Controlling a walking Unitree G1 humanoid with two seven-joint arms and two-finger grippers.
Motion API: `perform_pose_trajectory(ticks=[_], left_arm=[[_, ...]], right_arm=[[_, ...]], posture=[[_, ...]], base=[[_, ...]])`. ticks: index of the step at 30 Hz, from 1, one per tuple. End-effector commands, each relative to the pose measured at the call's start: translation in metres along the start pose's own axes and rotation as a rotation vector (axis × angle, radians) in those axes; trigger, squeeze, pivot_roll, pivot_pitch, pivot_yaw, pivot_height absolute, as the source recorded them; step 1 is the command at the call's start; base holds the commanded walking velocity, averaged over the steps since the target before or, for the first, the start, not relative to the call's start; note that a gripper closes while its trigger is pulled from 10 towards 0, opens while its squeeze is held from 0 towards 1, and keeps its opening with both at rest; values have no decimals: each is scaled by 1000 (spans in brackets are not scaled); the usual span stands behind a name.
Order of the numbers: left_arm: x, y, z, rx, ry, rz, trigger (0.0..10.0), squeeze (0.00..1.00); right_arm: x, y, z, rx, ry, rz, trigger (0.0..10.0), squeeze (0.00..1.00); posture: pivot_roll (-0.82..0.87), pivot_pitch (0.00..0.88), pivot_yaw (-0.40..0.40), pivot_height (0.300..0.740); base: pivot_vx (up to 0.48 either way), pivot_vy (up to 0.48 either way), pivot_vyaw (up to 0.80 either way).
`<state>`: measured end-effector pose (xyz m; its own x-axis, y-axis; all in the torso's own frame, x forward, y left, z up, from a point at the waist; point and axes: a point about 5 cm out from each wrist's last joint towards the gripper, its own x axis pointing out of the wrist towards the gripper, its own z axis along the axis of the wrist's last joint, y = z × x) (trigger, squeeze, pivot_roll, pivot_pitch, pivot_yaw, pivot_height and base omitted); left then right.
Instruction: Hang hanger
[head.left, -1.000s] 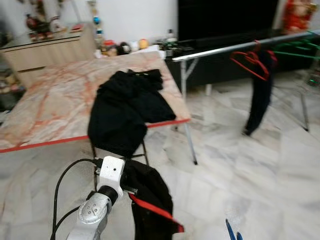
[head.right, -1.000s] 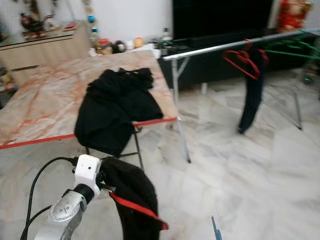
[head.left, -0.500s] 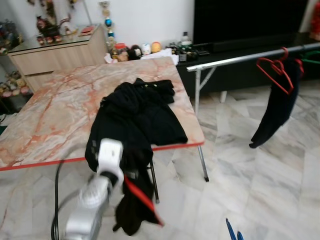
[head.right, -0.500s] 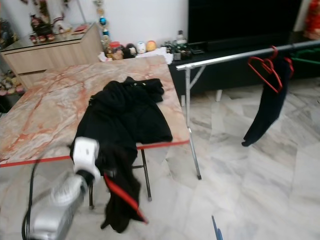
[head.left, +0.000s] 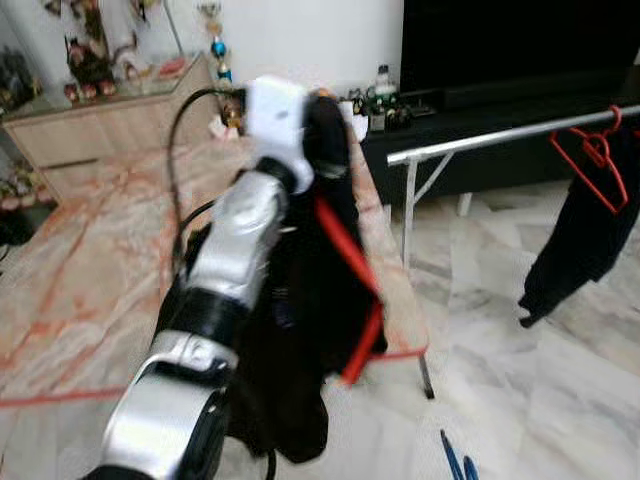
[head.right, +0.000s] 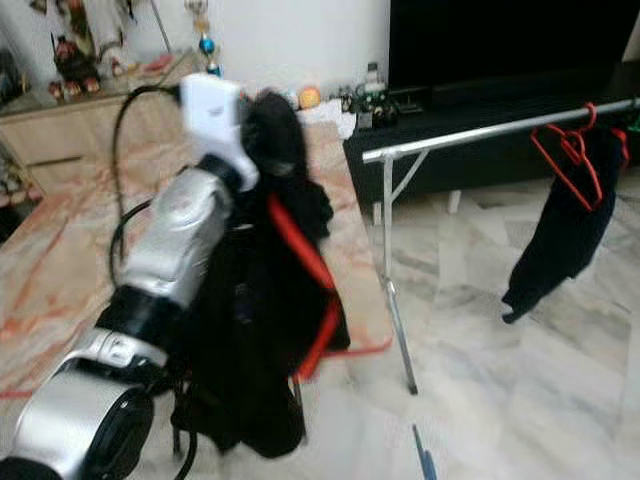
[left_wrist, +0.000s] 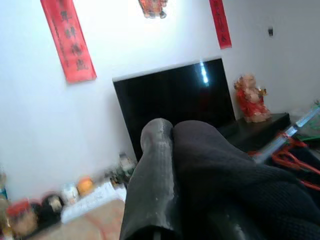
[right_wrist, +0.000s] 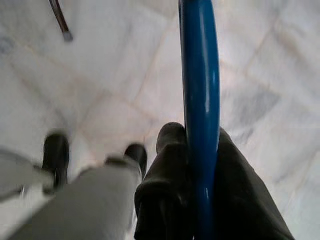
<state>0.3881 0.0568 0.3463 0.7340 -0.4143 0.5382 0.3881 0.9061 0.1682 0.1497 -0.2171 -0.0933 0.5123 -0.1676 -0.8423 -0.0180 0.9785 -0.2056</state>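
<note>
- A black garment (head.right: 255, 340) with red trim rides high in front of the robot, carried by the left gripper (head.left: 325, 125), whose fingers (left_wrist: 152, 185) are clamped into the dark cloth.
- The garment is well apart from its goal, the silver rail (head.right: 480, 132) that runs across the room to the robot's right, above a marble floor (head.left: 540, 380).
- On that rail a red hanger (head.right: 565, 155) already holds a dark garment (head.right: 560, 240), marking the spot where new arrivals go.
- Behind the raised arm, a marble-topped table (head.left: 90, 260) stands just beside the rail's near leg (head.right: 395, 290), with a dark TV (head.left: 510, 45) against the wall beyond.
- Low at the robot's right side, the right gripper (right_wrist: 192, 155) is closed on a blue hanger (right_wrist: 200, 100), whose tip shows at the bottom of the head view (head.left: 452, 462).
- Judged from here, the main risk lies in the grip: the fingers hold only cloth, and a swing toward the rail could let the garment slide off.
- The garment has no hanger in it, so aiming it over the rail may fail.
- The hanging cloth could also snag the table edge or the rail's leg as the robot crosses.
</note>
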Motion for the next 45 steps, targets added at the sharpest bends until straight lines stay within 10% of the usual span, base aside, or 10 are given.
perform_pose_trajectory(ticks=[1, 10, 13, 20, 26, 35, 36, 45], left_arm=[[8, 16, 9, 43, -20, 57, 10000, 0], [11, 35, -4, 133, 117, 237, 10000, 0], [-12, 48, -45, 124, 313, 276, 10000, 0], [-78, 22, -114, 78, 511, 72, 10000, 0], [-128, 16, -131, 64, 600, 75, 10000, 0], [-158, -1, -115, -18, 589, 67, 10000, 0], [-162, -1, -113, -35, 590, 74, 10000, 1000], [-189, 0, -98, -40, 621, 54, 10000, 1000]], right_arm=[[0, 13, 1, 2, 0, 35, 10000, 0], [0, 16, 0, -19, -2, 44, 10000, 0], [-1, 19, -2, -28, 2, 49, 10000, 0], [-3, 29, -9, -31, 19, 62, 10000, 0], [-3, 30, -11, -29, 29, 67, 10000, 0], [-3, 32, -11, -39, 33, 72, 10000, 0], [-3, 31, -11, -38, 33, 71, 10000, 0], [-3, 26, -12, -42, 32, 65, 10000, 0]], posture=[[26, 0, 109, 740], [28, 0, 113, 740], [26, 0, 114, 740], [3, 0, 127, 740], [-2, 0, 130, 740], [4, 0, 133, 740], [2, 0, 133, 740], [4, 4, 123, 740]], base=[[480, 0, 0], [470, 0, 0], [0, 0, 0], [0, 0, 0], [0, 0, 0], [0, 0, 0], [0, 0, 0], [0, 0, 0]])
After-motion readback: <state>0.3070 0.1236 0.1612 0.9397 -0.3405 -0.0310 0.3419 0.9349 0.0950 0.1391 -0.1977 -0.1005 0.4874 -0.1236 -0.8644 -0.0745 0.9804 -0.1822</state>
